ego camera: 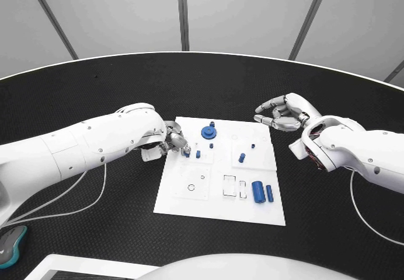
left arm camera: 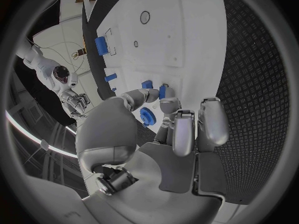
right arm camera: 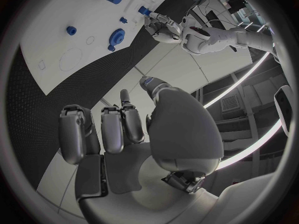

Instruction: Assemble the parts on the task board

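The white task board (ego camera: 217, 201) lies mid-table. My left hand (ego camera: 173, 142) is at its left edge, fingertips down, pinching a small blue peg (ego camera: 186, 153); in the left wrist view that peg (left arm camera: 162, 91) sits between thumb and a finger of the hand (left arm camera: 168, 134). Beside it stands another small peg (ego camera: 198, 154). A blue gear (ego camera: 209, 132) is on the far part of the board, a short peg (ego camera: 241, 157) toward the right. Two blue cylinders (ego camera: 263, 192) lie near the right edge. My right hand (ego camera: 282, 114) hovers off the far right corner, fingers curled, holding nothing.
The board has bare cut-outs, a round hole (ego camera: 191, 187) and rectangular slots (ego camera: 229, 185). A white cable (ego camera: 76, 192) trails over the black table at the left. A teal object (ego camera: 10, 245) lies at the near left edge, and a white panel (ego camera: 76, 265) beside it.
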Tool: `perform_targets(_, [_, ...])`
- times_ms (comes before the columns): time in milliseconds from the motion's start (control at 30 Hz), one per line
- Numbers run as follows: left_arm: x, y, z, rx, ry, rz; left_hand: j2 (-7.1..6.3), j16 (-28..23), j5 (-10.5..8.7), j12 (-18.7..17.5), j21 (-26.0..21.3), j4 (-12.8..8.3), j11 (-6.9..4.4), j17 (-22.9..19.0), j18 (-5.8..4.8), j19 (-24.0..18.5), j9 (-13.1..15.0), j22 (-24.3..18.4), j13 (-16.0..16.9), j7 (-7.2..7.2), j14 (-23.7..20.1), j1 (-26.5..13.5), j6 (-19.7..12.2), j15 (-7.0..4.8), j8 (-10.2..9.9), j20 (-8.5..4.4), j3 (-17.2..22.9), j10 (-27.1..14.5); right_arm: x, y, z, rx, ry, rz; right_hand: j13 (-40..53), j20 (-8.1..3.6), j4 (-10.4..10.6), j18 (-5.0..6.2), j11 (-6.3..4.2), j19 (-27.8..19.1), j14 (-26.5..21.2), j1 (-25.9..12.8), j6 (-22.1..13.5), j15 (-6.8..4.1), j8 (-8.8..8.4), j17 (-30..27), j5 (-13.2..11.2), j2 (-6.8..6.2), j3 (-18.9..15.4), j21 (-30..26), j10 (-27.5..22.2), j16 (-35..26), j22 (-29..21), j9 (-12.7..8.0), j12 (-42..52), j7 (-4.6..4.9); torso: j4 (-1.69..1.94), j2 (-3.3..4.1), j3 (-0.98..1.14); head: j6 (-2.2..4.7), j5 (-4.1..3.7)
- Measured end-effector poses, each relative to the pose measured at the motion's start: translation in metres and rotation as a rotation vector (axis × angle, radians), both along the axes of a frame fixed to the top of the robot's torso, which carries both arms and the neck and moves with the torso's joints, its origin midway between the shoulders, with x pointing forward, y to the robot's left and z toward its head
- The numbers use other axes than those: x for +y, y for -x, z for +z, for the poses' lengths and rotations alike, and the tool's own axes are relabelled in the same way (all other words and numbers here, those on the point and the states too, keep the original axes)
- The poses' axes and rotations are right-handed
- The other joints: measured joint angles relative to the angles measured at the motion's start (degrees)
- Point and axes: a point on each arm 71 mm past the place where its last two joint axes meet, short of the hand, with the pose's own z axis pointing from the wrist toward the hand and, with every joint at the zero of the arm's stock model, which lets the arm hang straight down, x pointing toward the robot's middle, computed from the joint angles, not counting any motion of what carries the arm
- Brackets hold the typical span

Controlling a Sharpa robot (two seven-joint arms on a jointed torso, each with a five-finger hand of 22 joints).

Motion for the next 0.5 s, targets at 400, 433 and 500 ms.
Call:
perform_targets(400, [0.0002, -0.0006, -0.0017, 0.026, -0.025, -0.026, 0.01, 0.0, 1.28, 0.26, 0.05, -0.39, 0.31, 0.0, 0.0, 0.19, -0.25, 0.28, 0.49, -0.05, 0.0, 0.01, 0.12, 0.0, 0.45, -0.18, -0.39, 0.49, -0.0002, 0.0, -0.0001, 0.001, 0.0, 0.0, 0.0, 0.0, 0.0, 0.0, 0.0, 0.0, 0.0, 0.0, 0.0, 0.0, 0.0, -0.01, 0.0, 0.0, 0.0, 0.0, 0.0, 0.0, 0.0, 0.0, 0.0, 0.0, -0.01, 0.07, 0.03, -0.07, -0.05])
perform_targets(433, [0.0002, -0.0006, -0.0018, 0.028, -0.028, -0.027, 0.01, 0.0, 1.75, 0.26, 0.31, -0.39, 0.31, 0.0, 0.0, 0.18, -0.36, 0.45, 0.59, 0.08, 0.0, 0.01, 0.27, 0.0, 0.45, -0.18, -0.39, 0.49, -0.0002, 0.0, -0.0001, 0.001, 0.0, 0.0, 0.0, 0.0, 0.0, -0.01, 0.0, 0.0, 0.0, 0.0, 0.0, 0.0, 0.0, -0.01, 0.0, 0.0, 0.0, 0.0, 0.0, 0.0, 0.0, 0.0, 0.0, 0.0, -0.01, 0.08, 0.03, -0.09, -0.07])
perform_targets(500, [0.0003, -0.0008, -0.002, 0.03, -0.03, -0.029, 0.01, 0.0, 2.41, 0.26, 0.32, -0.39, 0.31, 0.0, 0.0, 0.18, -0.56, 0.54, 0.65, 0.11, 0.0, 0.01, 0.33, 0.0, 0.45, -0.18, -0.39, 0.49, -0.0002, 0.0, -0.0001, 0.001, 0.0, 0.0, 0.0, 0.0, 0.0, 0.0, 0.0, 0.0, 0.0, 0.0, 0.0, 0.0, 0.0, -0.01, 0.0, 0.0, 0.0, 0.0, 0.0, 0.0, 0.0, 0.0, 0.0, 0.0, -0.01, 0.09, 0.02, -0.15, -0.08])
